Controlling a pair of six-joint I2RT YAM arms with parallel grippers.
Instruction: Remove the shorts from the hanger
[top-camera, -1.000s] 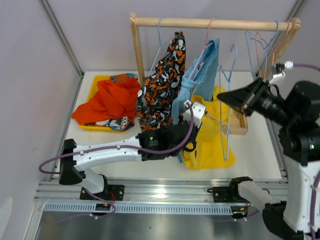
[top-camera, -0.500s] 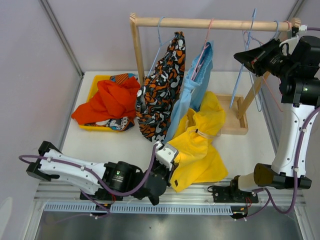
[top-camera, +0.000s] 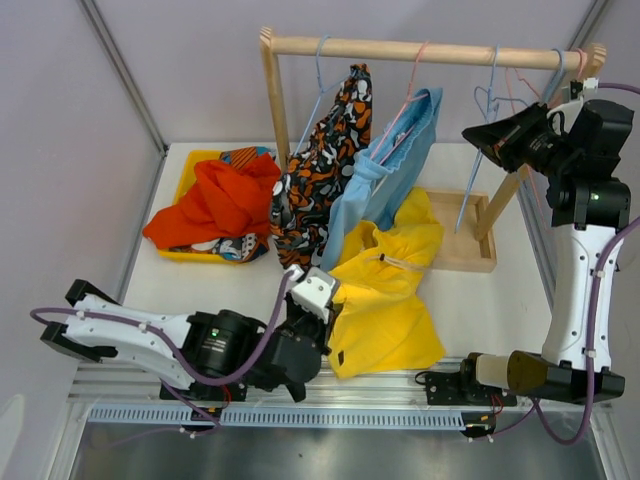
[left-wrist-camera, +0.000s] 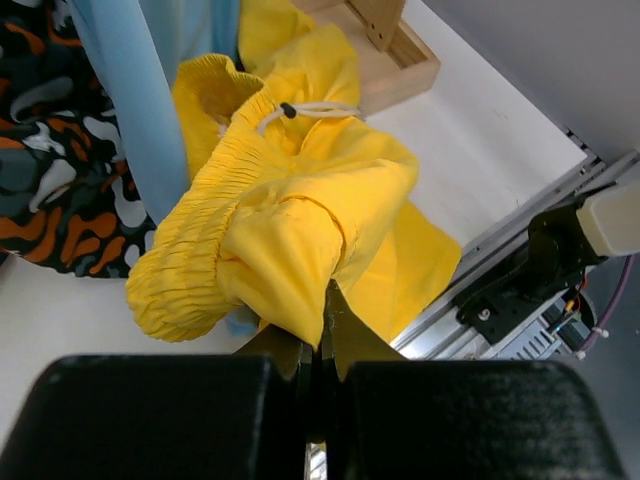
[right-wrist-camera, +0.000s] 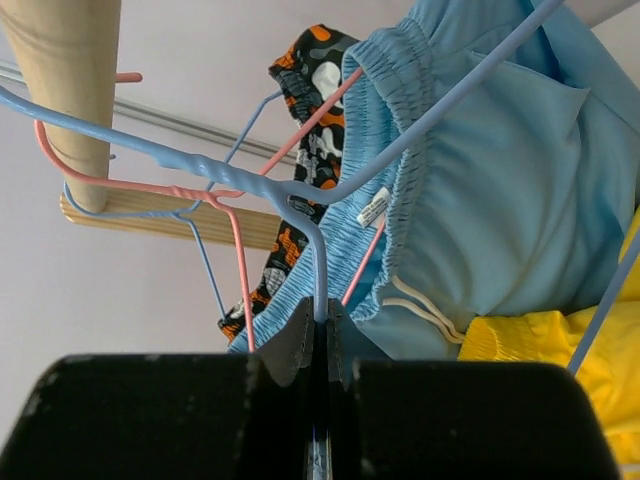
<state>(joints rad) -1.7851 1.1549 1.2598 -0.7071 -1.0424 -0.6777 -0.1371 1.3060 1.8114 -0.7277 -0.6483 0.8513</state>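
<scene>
yellow shorts (top-camera: 385, 290) crumpled, waistband bunched, at table (top-camera: 485, 305) front edge | left pincer (left-wrist-camera: 320, 325) clamped on them | right pincer (right-wrist-camera: 322, 322) pinching blue hanger (right-wrist-camera: 300, 195)

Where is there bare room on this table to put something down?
Bare table right of the yellow shorts, before the wooden rack base; also between yellow tray and left arm. Crowded under the rail: blotch-print shorts, light blue shorts.

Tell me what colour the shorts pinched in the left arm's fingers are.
Plain yellow: the yellow shorts show clearest in the left wrist view.
</scene>
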